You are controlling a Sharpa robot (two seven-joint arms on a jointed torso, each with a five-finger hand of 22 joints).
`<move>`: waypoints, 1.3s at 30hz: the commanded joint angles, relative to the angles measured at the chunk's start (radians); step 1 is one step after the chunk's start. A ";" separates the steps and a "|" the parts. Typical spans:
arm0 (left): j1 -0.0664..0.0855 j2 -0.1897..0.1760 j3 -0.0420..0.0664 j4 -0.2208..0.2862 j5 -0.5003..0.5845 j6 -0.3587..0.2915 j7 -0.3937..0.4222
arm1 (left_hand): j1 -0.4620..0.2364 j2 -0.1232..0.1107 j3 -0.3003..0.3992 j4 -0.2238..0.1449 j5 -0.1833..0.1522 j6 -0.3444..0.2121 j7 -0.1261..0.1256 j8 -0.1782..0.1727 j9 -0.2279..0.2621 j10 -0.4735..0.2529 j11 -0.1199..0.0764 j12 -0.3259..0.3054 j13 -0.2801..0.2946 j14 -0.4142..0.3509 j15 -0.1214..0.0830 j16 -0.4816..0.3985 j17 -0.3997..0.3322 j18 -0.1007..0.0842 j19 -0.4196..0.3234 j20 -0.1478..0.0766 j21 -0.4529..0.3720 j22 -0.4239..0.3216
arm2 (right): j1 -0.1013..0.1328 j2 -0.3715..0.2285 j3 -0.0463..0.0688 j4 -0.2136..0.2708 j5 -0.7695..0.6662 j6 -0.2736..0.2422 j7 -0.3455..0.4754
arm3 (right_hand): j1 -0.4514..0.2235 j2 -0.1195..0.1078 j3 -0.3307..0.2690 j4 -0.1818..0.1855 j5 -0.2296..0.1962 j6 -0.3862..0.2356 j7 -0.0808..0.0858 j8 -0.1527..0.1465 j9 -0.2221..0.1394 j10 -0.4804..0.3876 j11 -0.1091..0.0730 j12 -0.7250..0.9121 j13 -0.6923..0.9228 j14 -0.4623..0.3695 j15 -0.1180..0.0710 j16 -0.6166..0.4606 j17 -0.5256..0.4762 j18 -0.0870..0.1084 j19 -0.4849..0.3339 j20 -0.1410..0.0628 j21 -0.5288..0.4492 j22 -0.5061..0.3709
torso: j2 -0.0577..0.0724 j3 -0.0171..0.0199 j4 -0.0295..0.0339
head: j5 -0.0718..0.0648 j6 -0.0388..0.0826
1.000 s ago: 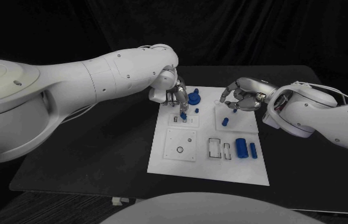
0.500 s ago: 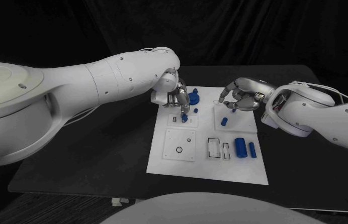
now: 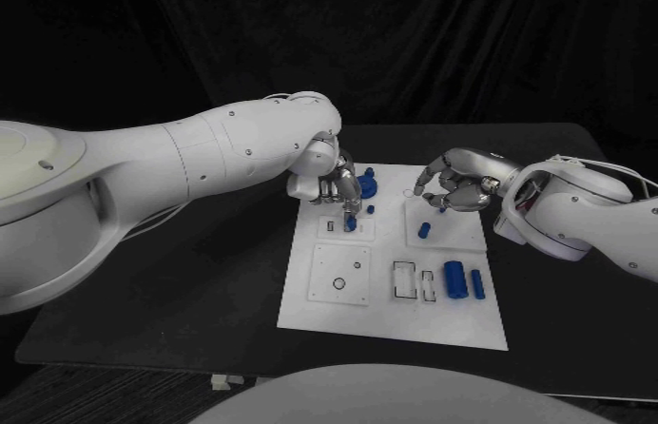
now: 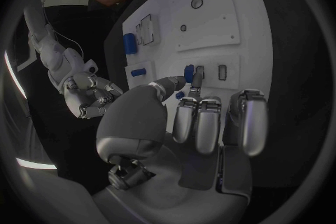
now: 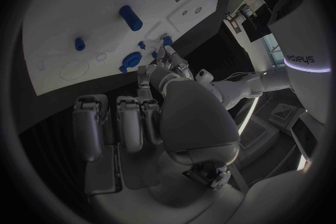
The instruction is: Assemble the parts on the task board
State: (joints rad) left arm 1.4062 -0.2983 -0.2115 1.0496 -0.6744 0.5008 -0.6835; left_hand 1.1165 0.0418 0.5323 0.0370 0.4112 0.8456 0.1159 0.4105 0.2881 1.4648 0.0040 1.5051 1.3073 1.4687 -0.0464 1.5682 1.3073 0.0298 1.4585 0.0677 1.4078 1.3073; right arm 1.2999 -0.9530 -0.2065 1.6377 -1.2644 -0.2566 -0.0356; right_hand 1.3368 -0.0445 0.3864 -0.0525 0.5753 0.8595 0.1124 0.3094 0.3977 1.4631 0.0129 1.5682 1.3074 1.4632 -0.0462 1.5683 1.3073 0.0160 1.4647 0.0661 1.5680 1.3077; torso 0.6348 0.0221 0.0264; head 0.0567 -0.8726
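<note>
Little moved: left hand [image 3: 334, 183] still pinching blue peg [image 3: 350, 221] on task board [image 3: 395, 324]; right hand [image 3: 459, 184] curled empty.

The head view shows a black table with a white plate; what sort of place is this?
Probably a robotics lab or test stand: black drapes hang behind a black table, where a white task board holds small blue parts and both robot hands, left and right, hover over it.

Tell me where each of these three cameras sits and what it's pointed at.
Head view: on the robot's head, looking down at the task board; both white arms show.
Left wrist view: behind the left hand, whose fingers pinch a blue part.
Right wrist view: behind the right hand, facing the board.
Shared: both wrist views show the board and the other hand.
</note>
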 commanded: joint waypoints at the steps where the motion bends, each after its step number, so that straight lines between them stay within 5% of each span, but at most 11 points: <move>1: -0.002 0.003 0.001 0.004 0.010 -0.026 0.031 | 0.005 0.010 -0.006 -0.002 -0.006 0.035 -0.034 -0.003 0.402 0.029 0.003 -0.007 0.190 0.102 0.002 0.003 0.263 0.015 -0.006 -0.001 -0.006 0.190 | -0.003 -0.001 0.001 0.000 -0.002 0.004 -0.015 | 0.012 -0.001 0.005 -0.001 -0.005 -0.008 0.000 -0.003 -0.001 0.108 0.006 0.003 0.263 0.108 0.006 0.003 0.263 -0.013 0.099 0.006 -0.005 0.259 | 0.000 -0.0001 0.0002 | 0.000 0.000; 34: -0.014 -0.024 0.001 0.069 0.010 -0.131 0.090 | 0.011 0.012 -0.008 -0.006 -0.009 0.027 -0.029 -0.022 0.400 0.019 0.006 -0.016 0.181 0.102 0.006 0.003 0.263 0.019 -0.018 0.002 -0.023 0.184 | -0.017 -0.012 0.001 0.006 -0.002 -0.026 -0.009 | 0.013 -0.002 0.006 -0.002 -0.004 -0.009 0.001 -0.005 -0.002 0.108 0.007 0.003 0.263 0.108 0.007 0.003 0.263 -0.012 0.096 0.006 -0.009 0.257 | -0.003 0.0005 0.0026 | 0.006 0.000; 39: -0.019 -0.043 0.001 0.103 -0.075 -0.173 0.141 | 0.012 0.013 -0.010 -0.005 -0.011 0.030 -0.029 -0.023 0.402 0.018 0.008 -0.017 0.181 0.102 0.006 0.003 0.263 0.019 -0.015 0.003 -0.020 0.185 | -0.028 -0.016 0.001 0.008 -0.002 -0.042 -0.002 | 0.015 -0.003 0.008 -0.004 0.000 -0.009 0.002 -0.006 -0.003 0.108 0.008 0.003 0.263 0.108 0.008 0.003 0.263 -0.011 0.094 0.007 -0.011 0.256 | -0.004 0.0003 0.0022 | 0.006 0.000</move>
State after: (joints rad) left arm 1.3900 -0.3395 -0.2115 1.1422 -0.6891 0.3815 -0.6059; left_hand 1.1236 0.0478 0.5256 0.0332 0.3988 0.8455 0.1159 0.3868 0.3270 1.4648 0.0041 1.4895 1.3073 1.4687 -0.0464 1.5682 1.3073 0.0298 1.4476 0.0714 1.3846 1.3073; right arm 1.2763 -0.9667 -0.2060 1.6424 -1.2643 -0.2700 -0.0347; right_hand 1.3411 -0.0488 0.3891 -0.0552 0.5753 0.8559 0.1160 0.3094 0.3954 1.4666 0.0164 1.5682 1.3074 1.4659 -0.0435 1.5682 1.3079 0.0160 1.4647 0.0661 1.5604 1.3074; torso 0.6320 0.0223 0.0284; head 0.0628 -0.8726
